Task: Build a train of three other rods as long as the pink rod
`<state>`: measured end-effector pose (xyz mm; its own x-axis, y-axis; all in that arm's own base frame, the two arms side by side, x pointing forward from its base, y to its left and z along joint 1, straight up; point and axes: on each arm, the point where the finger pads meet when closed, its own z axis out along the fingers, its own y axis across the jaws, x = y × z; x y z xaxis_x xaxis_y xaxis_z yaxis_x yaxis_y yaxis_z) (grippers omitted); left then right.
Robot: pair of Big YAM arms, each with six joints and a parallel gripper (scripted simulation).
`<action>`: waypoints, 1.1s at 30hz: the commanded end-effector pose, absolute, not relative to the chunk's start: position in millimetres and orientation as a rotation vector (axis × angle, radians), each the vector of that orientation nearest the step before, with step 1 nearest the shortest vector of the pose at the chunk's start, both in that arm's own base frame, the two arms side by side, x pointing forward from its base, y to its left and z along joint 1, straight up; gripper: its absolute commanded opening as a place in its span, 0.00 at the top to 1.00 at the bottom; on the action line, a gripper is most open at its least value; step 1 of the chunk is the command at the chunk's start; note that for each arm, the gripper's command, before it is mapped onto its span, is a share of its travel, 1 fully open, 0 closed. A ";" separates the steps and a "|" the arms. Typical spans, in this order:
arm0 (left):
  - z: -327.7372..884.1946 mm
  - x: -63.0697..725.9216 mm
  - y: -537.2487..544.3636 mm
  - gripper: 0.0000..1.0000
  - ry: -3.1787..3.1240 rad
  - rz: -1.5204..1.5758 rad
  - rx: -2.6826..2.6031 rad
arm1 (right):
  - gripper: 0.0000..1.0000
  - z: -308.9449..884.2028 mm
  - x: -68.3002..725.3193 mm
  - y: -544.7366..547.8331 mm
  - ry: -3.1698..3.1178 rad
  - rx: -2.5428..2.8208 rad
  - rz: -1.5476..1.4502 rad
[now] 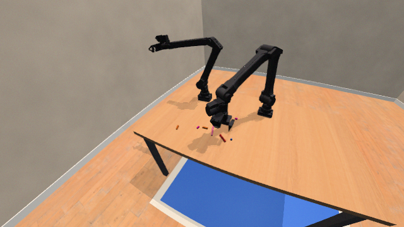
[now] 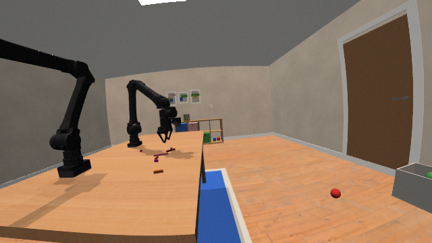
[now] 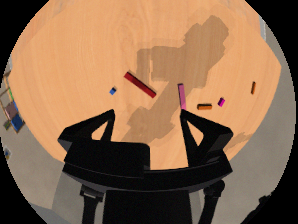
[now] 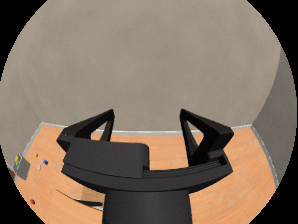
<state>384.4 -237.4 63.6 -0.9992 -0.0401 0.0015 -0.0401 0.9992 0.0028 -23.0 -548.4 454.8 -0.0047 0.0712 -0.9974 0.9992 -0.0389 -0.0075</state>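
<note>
The pink rod (image 1: 212, 130) lies flat on the table near its front edge; it also shows in the left wrist view (image 3: 181, 95). A red rod (image 1: 222, 138) and a small blue rod (image 1: 231, 139) lie just beside it. An orange rod (image 1: 205, 127) and a magenta rod (image 1: 197, 127) lie on its other side, and a second orange rod (image 1: 177, 127) lies farther off. Another magenta rod (image 1: 236, 118) lies behind my left gripper (image 1: 225, 125), which hangs open and empty just above the table, over the pink and red rods (image 3: 140, 84). My right gripper (image 1: 153, 48) is open, empty and raised high, facing the wall.
The table's front edge (image 1: 221, 170) runs close to the rods, with a blue mat (image 1: 227, 202) on the floor below. The two arm bases (image 1: 204, 94) stand at the back of the table. A shelf (image 2: 206, 129) stands far off.
</note>
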 end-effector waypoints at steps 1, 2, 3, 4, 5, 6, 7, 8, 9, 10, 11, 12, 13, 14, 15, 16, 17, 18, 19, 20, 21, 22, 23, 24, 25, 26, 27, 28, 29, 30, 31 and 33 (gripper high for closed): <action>82.3 397.7 -244.8 0.00 -3.183 0.045 0.056 | 0.00 500.5 -26.8 -544.2 1.186 1.245 -1.245; 82.3 397.7 -244.8 0.00 -3.183 0.045 0.056 | 0.00 500.5 -26.8 -544.2 1.186 1.245 -1.245; 82.3 397.7 -244.8 0.00 -3.183 0.045 0.056 | 0.00 500.5 -26.8 -544.2 1.186 1.245 -1.245; 82.3 397.7 -244.8 0.00 -3.183 0.045 0.056 | 0.00 500.5 -26.8 -544.2 1.186 1.245 -1.245; 82.3 397.7 -244.8 0.00 -3.183 0.045 0.056 | 0.00 500.5 -26.8 -544.2 1.186 1.245 -1.245; 82.3 397.7 -244.8 0.00 -3.183 0.045 0.056 | 0.00 500.5 -26.8 -544.2 1.186 1.245 -1.245; 82.3 397.7 -244.8 0.00 -3.183 0.045 0.056 | 0.00 500.5 -26.8 -544.2 1.186 1.245 -1.245; 82.3 397.7 -244.8 0.00 -3.183 0.045 0.056 | 0.00 500.5 -26.8 -544.2 1.186 1.245 -1.245; 82.3 397.7 -244.8 0.00 -3.183 0.045 0.056 | 0.00 500.5 -26.8 -544.2 1.186 1.245 -1.245; 82.3 397.7 -244.8 0.00 -3.183 0.045 0.056 | 0.00 500.5 -26.8 -544.2 1.186 1.245 -1.245; 82.3 397.7 -244.8 0.00 -3.183 0.045 0.056 | 0.00 500.5 -26.8 -544.2 1.186 1.245 -1.245; 82.3 397.7 -244.8 0.00 -3.183 0.045 0.056 | 0.00 500.5 -26.8 -544.2 1.186 1.245 -1.245; 82.3 397.7 -244.8 0.00 -3.183 0.045 0.056 | 0.00 500.5 -26.8 -544.2 1.186 1.245 -1.245; 82.3 397.7 -244.8 0.00 -3.183 0.045 0.056 | 0.00 500.5 -26.8 -544.2 1.186 1.245 -1.245; 82.3 397.7 -244.8 0.00 -3.183 0.045 0.056 | 0.00 500.5 -26.8 -544.2 1.186 1.245 -1.245; 82.3 397.7 -244.8 0.00 -3.183 0.045 0.056 | 0.00 500.5 -26.8 -544.2 1.186 1.245 -1.245; 82.4 397.7 -244.9 0.00 -3.183 0.045 0.052 | 0.00 500.5 -26.8 -544.2 1.186 1.245 -1.245; 82.5 398.0 -245.4 0.00 -3.184 0.045 0.041 | 0.00 500.5 -26.8 -544.2 1.186 1.245 -1.245; 82.5 398.0 -245.4 0.00 -3.184 0.045 0.041 | 0.00 500.5 -26.8 -544.2 1.186 1.245 -1.245; 82.5 398.0 -245.4 0.00 -3.184 0.045 0.041 | 0.00 500.5 -26.8 -544.2 1.186 1.245 -1.245; 82.9 398.8 -246.7 0.00 -3.185 0.046 0.027 | 0.00 500.5 -26.8 -544.2 1.186 1.245 -1.245; 83.6 400.1 -249.2 0.00 -3.187 0.048 0.001 | 0.00 500.5 -26.8 -544.2 1.186 1.245 -1.245; 84.7 402.1 -252.9 0.00 -3.190 0.050 -0.039 | 0.00 500.5 -26.8 -544.2 1.186 1.245 -1.245; 83.3 402.0 -256.3 0.00 -3.186 0.046 -0.094 | 0.00 500.5 -26.8 -544.2 1.186 1.245 -1.245; 79.3 401.2 -257.1 0.00 -3.175 0.036 -0.157 | 0.00 500.5 -26.8 -544.2 1.186 1.245 -1.245; 77.1 400.6 -257.9 0.00 -3.165 0.030 -0.231 | 0.00 500.5 -26.8 -544.2 1.186 1.245 -1.245; 77.1 400.2 -258.7 0.00 -3.158 0.027 -0.294 | 0.00 500.5 -26.8 -544.2 1.186 1.245 -1.245; 77.0 400.0 -259.2 0.00 -3.153 0.026 -0.335 | 0.00 500.5 -26.8 -544.2 1.186 1.245 -1.245; 77.0 400.2 -259.1 0.00 -3.147 0.024 -0.378 | 0.00 500.5 -26.8 -544.2 1.186 1.245 -1.245; 77.0 400.7 -258.6 0.00 -3.141 0.023 -0.422 | 0.00 500.5 -26.8 -544.2 1.186 1.245 -1.245; 77.0 401.5 -257.9 0.00 -3.134 0.022 -0.466 | 0.00 500.5 -26.8 -544.2 1.186 1.245 -1.245; 78.1 401.9 -258.9 0.00 -3.122 0.022 -0.554 | 0.00 500.5 -26.8 -544.2 1.186 1.245 -1.245</action>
<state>385.4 -246.4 64.3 -0.9775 0.2108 -0.0024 0.2108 0.9775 0.0007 -23.0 -548.4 454.8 -0.0047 0.0712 -0.9974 0.9992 -0.0389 -0.0075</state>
